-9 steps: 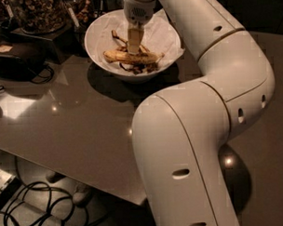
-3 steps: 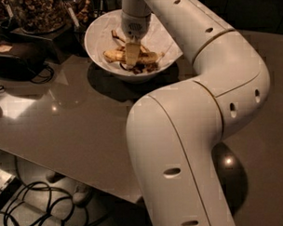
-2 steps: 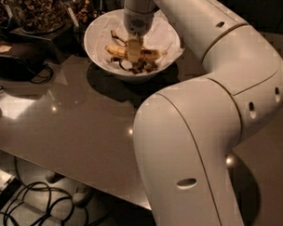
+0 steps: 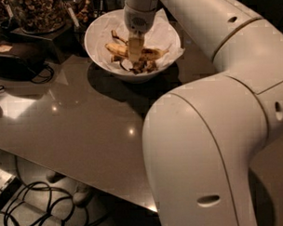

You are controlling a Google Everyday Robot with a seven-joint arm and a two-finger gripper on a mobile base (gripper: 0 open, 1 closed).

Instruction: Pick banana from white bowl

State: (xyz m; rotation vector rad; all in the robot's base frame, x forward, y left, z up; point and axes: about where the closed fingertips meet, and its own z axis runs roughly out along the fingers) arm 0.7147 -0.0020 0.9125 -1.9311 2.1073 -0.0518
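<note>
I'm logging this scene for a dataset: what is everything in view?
white bowl: one, white, far end of table.
banana: one, spotted yellow, inside the bowl.
peel scraps: few, dark, beside the banana.
glass jars: apparently two, brown contents, top left.
black device: one, black, table's left edge.
table: one, glossy grey-brown, centre.
cables: several, black, floor lower left.
arm: one, white, right side.
gripper: one, pale, in the bowl at the banana.

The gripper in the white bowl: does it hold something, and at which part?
It cannot be told. The gripper is down in the white bowl, at the middle of the banana, which lies in the bowl.
</note>
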